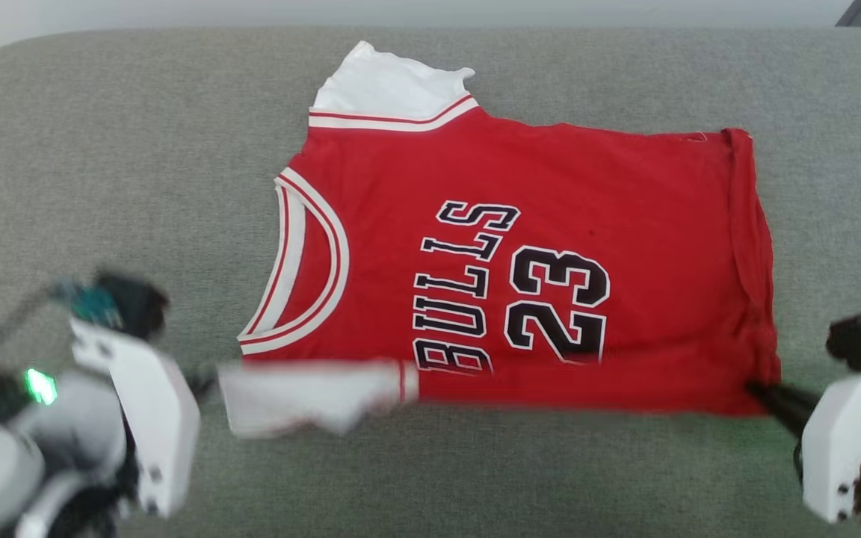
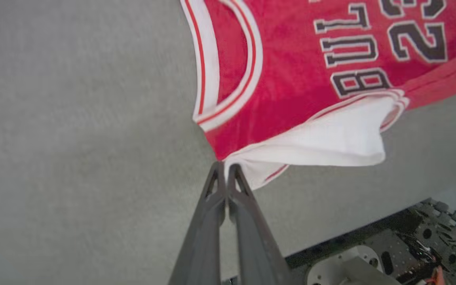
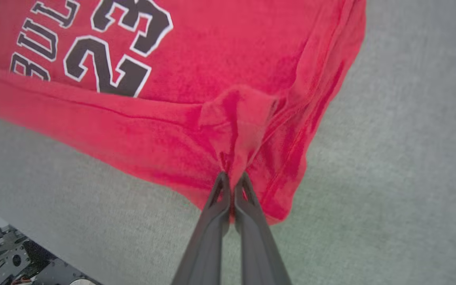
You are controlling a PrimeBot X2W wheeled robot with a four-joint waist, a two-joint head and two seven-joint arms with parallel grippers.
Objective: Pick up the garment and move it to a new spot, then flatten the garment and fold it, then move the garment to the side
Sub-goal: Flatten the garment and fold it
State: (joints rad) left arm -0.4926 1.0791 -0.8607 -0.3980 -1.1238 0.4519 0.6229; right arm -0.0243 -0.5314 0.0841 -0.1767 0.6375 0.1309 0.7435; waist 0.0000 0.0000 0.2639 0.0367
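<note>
Grey fabric covers the worktop (image 1: 102,149) in front of you. The garment (image 1: 587,187) lies near its middle, front side up and mostly spread out. Its long axis runs left to right across your head view. The striped collar (image 1: 311,254) points toward the robot's left and the hem (image 1: 748,224) toward its right, so the "BULLS" lettering (image 1: 460,284) reads sideways to you. One white sleeve (image 1: 389,82) sticks out on the far side, and the other sleeve (image 1: 296,396) sits at the near edge.

Your left end effector (image 2: 224,166) is closed, pinching the near shoulder corner where white sleeve meets red cloth. Your right end effector (image 3: 232,176) is clamped on a bunched bit of red at the near hem corner. The near edge strung between them is blurred in the head view and appears lifted slightly off the fabric.

You look to be in the flatten-and-fold stage, with the near long edge gripped at both ends. My guess is that the first lengthwise fold comes next. That calls for carrying both corners toward the far edge together, level and at one pace. Hold the cloth taut enough that the crease runs along the long axis. Watch the loose near sleeve, which could tuck under, and the rolled hem on the right.
</note>
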